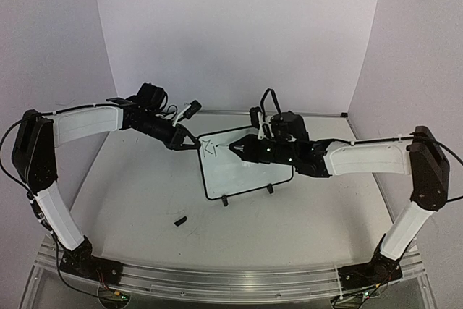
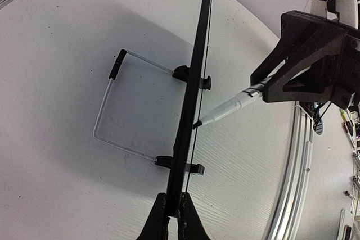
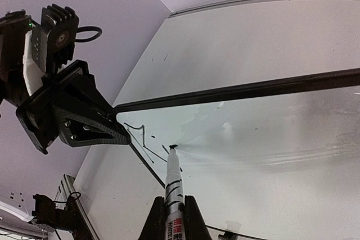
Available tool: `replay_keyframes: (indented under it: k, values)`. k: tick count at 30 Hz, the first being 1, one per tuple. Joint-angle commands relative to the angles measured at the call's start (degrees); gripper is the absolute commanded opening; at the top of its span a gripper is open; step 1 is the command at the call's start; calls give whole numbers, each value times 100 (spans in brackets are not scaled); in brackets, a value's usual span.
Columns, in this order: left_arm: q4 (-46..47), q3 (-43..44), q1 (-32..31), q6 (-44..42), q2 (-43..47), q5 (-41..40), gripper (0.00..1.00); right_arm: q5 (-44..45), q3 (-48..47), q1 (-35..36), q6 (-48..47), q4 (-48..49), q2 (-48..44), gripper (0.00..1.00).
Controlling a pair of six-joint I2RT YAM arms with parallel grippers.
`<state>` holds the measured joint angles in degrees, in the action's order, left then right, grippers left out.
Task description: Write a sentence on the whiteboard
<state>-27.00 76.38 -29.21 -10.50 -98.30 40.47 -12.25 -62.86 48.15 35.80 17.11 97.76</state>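
Note:
The whiteboard [image 1: 246, 175] stands tilted on the table in the middle of the top view. My left gripper [image 1: 193, 143] is shut on its upper left corner. The left wrist view shows the whiteboard [image 2: 194, 77] edge-on, its frame pinched in the left gripper [image 2: 174, 196]. My right gripper [image 1: 239, 148] is shut on a white marker [image 3: 173, 178], whose black tip touches the whiteboard [image 3: 259, 139]. Of the sentence [image 3: 138, 136], only a few dark strokes show, near the board's top left corner. The marker [image 2: 228, 109] also appears from the left wrist.
A small black marker cap [image 1: 180, 220] lies on the table in front of the board. A bent wire stand [image 2: 107, 111] props the board from behind, and two black feet [image 1: 225, 200] rest on the table. An aluminium rail [image 1: 231, 280] runs along the near edge.

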Motion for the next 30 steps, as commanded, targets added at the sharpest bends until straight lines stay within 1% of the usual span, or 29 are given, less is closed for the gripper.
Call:
replay_keyframes:
  k: [1, 4, 12, 17, 20, 27, 30]
  values:
    - [-396, 4, -129, -266, -76, -338, 0, -48, -217, -47, -87, -54, 248, 0]
    - [-401, 8, -129, -260, -85, -338, 0, -7, -124, -46, -60, -84, 218, 0]
    - [-402, 9, -139, -262, -75, -336, 0, 756, 278, -55, 50, -96, -237, 0]
    - [-402, 9, -146, -261, -67, -347, 0, 944, 414, -50, 71, -119, -406, 0]
    - [-404, 9, -146, -264, -66, -343, 0, 902, 430, -46, 67, -181, -397, 0]
    - [-403, 18, -150, -265, -67, -347, 0, 221, 253, -46, -39, -399, -70, 0]
    - [-403, 18, -149, -269, -79, -347, 0, 129, 233, -49, -31, -418, 26, 0]
